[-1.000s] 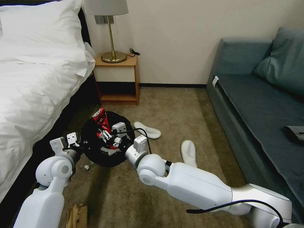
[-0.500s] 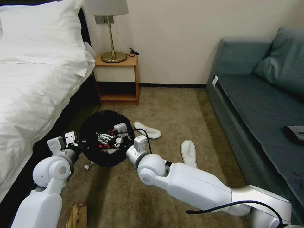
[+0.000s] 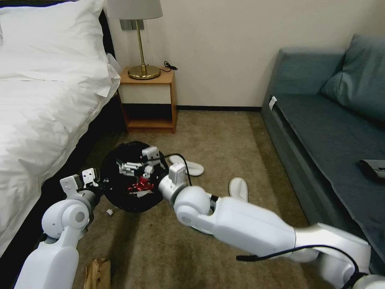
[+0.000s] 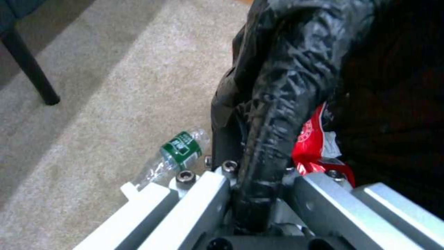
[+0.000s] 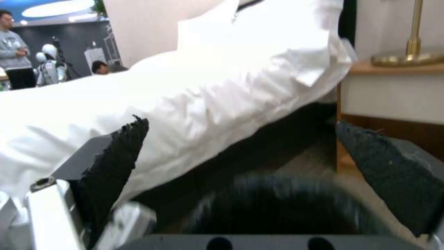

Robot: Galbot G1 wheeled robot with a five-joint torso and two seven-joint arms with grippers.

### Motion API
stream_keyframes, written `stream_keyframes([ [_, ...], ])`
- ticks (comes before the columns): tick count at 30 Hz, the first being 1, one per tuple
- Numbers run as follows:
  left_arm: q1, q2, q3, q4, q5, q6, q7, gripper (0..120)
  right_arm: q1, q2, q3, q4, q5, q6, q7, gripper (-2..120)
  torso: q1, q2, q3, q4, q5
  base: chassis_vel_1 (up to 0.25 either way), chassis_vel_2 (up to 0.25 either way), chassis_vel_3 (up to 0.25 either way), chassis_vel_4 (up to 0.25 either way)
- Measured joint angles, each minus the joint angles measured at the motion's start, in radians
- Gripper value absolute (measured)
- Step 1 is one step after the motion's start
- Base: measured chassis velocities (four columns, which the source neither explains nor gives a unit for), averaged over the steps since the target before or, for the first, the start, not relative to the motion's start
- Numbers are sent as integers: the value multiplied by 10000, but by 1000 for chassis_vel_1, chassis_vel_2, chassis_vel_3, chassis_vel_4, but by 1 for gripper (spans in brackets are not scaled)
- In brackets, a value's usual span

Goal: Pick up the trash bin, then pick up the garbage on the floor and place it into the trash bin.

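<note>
The trash bin [image 3: 120,196], round and lined with a black bag, hangs just above the carpet beside the bed. My left gripper [image 3: 100,184] is shut on its rim, which the left wrist view shows clamped between the fingers [image 4: 259,194]. A red-and-white wrapper [image 3: 139,185] lies inside the bin [image 4: 277,86]. My right gripper [image 3: 122,167] hovers open over the bin's mouth with nothing between its black pads [image 5: 116,166]. Two white slippers [image 3: 186,164] [image 3: 239,188] lie on the carpet to the right. A green-labelled bottle [image 4: 178,151] lies on the floor under the bin.
The bed [image 3: 40,100] runs along the left, close to the bin. A wooden nightstand [image 3: 148,100] with a brass lamp stands behind it, and a blue sofa [image 3: 329,128] fills the right side. A brown paper bag [image 3: 98,273] lies near my left arm, and the bottle's white cap shows by the bin.
The red wrapper held upright over the bin by my right gripper has dropped inside. That gripper has opened and lifted slightly. The left gripper keeps its hold on the rim.
</note>
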Motion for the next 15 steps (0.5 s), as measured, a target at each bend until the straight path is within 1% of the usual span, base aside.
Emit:
stream_keyframes([
  [3, -2, 12, 27, 46, 46, 0, -1, 0, 245, -9, -38, 67, 106, -46, 116, 100, 0, 0, 1, -1, 0, 0, 0, 0, 0],
  [4, -3, 51, 57, 111, 71, 0, 2, 0, 621, -16, -82, 174, 270, -114, 305, 100, 0, 0, 0, 0, 0, 0, 0, 0, 0],
  [5, 1, 96, 77, 233, 82, -92, 11, 0, 1051, -52, -98, 284, 463, -224, 577, 100, 0, 0, 0, 2, 1, 0, 0, 0, 0],
  [8, 23, 137, 88, 320, 91, -249, 58, 0, 1333, -134, -78, 359, 611, -315, 753, 100, 0, 0, 0, 3, -1, 0, 0, 0, 0],
  [9, 63, 199, 106, 421, 101, -537, 187, 0, 1628, -404, 92, 428, 822, -401, 926, 100, 0, 0, 0, 5, -1, 0, 0, 0, 0],
  [10, 74, 228, 110, 440, 101, -642, 223, 0, 1694, -624, 239, 445, 901, -429, 977, 100, 0, 0, 0, 5, -2, 0, 0, 0, 0],
  [11, 83, 272, 109, 443, 103, -770, 232, 0, 1685, -1140, 545, 448, 956, -451, 1012, 100, 0, 1, 0, 4, 0, 0, 0, 0, 0],
  [12, 83, 272, 109, 443, 103, -770, 232, 0, 1685, -1140, 545, 448, 956, -451, 1012, 100, 0, 1, 0, 4, 0, 0, 0, 0, 0],
  [14, 124, 304, 70, 383, 109, -863, 243, 0, 1258, -1993, 1263, 419, 796, -453, 1006, 100, 0, 0, 0, -5, 2, 0, 0, 0, 0],
  [15, 124, 304, 70, 383, 109, -863, 243, 0, 1258, -1993, 1263, 419, 796, -453, 1006, 100, 0, 0, 0, -5, 2, 0, 0, 0, 0],
])
